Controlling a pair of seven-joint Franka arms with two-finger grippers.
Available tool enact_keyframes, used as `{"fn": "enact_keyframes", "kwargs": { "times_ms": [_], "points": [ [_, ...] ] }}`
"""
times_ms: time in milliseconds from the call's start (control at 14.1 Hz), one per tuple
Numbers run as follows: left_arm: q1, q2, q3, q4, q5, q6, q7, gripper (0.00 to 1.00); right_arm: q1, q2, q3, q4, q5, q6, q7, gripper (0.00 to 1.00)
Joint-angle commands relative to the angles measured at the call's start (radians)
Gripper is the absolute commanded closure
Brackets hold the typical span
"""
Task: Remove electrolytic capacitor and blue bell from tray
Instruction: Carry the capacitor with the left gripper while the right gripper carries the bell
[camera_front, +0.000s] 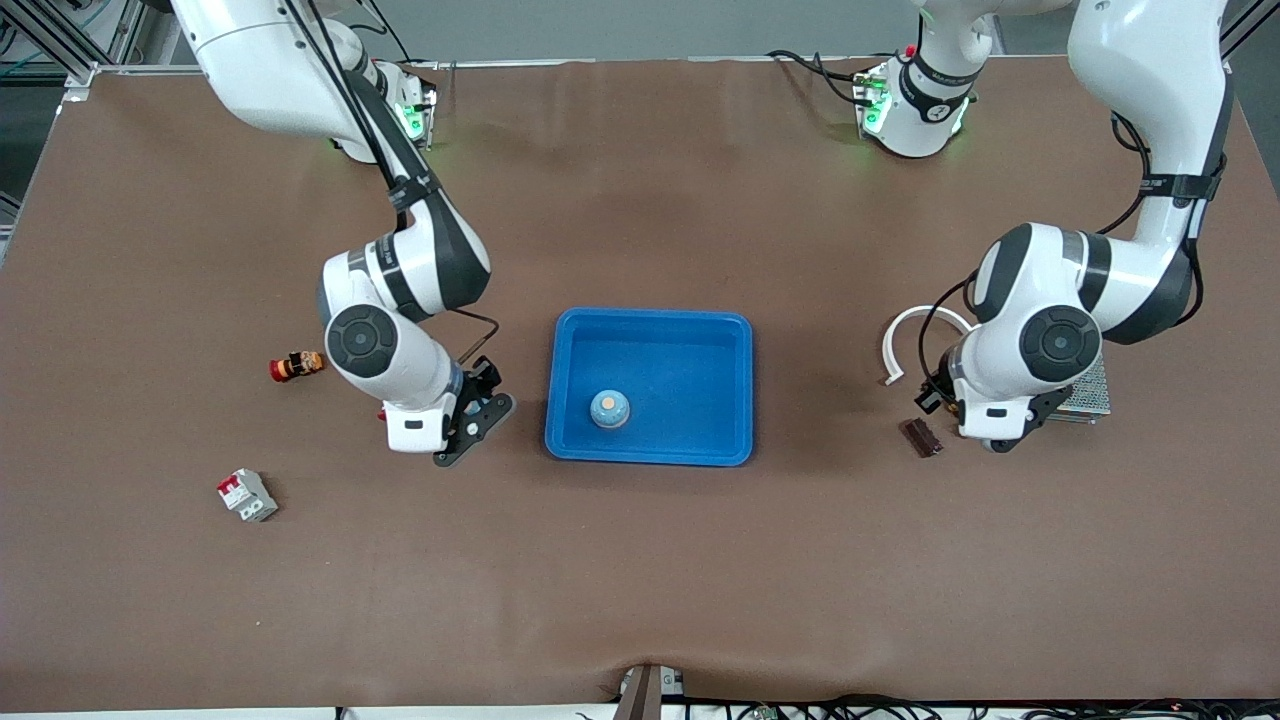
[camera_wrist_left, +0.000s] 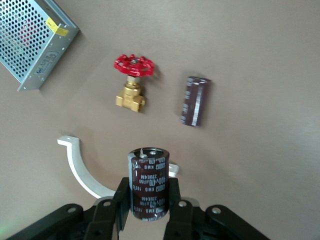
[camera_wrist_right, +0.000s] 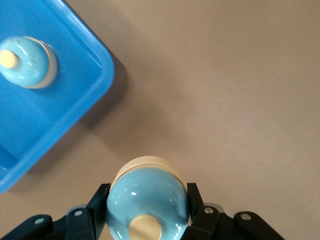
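Capacitor and bell, gripped in left and right fingers, show only in wrist views.

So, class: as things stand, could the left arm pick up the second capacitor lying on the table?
Probably not yet. The left gripper already has its jaws shut on a capacitor, so it has no free grip. The second capacitor lies in the open with nothing over it; the brass valve sits apart beside it.
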Motion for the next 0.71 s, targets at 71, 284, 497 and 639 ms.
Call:
{"fn": "enact_keyframes", "kwargs": {
  "times_ms": [71, 284, 497, 639],
  "points": [
    [0.088, -0.035, -0.004, -0.097, 0.020, 0.067, 0.122, 1.00, -0.070, 0.043, 0.014, -0.011, -0.012, 0.065, -0.148, 0.47],
    [0.145, -0.023, -0.004, -0.147, 0.092, 0.145, 0.174, 1.00, -0.090, 0.050, 0.014, -0.055, -0.012, 0.153, -0.224, 0.49],
    [0.226, -0.006, -0.004, -0.218, 0.149, 0.269, 0.264, 1.00, -0.104, 0.090, 0.014, -0.058, -0.012, 0.194, -0.264, 0.49],
    [0.240, -0.004, -0.002, -0.256, 0.158, 0.318, 0.301, 1.00, -0.110, 0.093, 0.014, -0.067, -0.012, 0.213, -0.296, 0.49]
  ]
}}
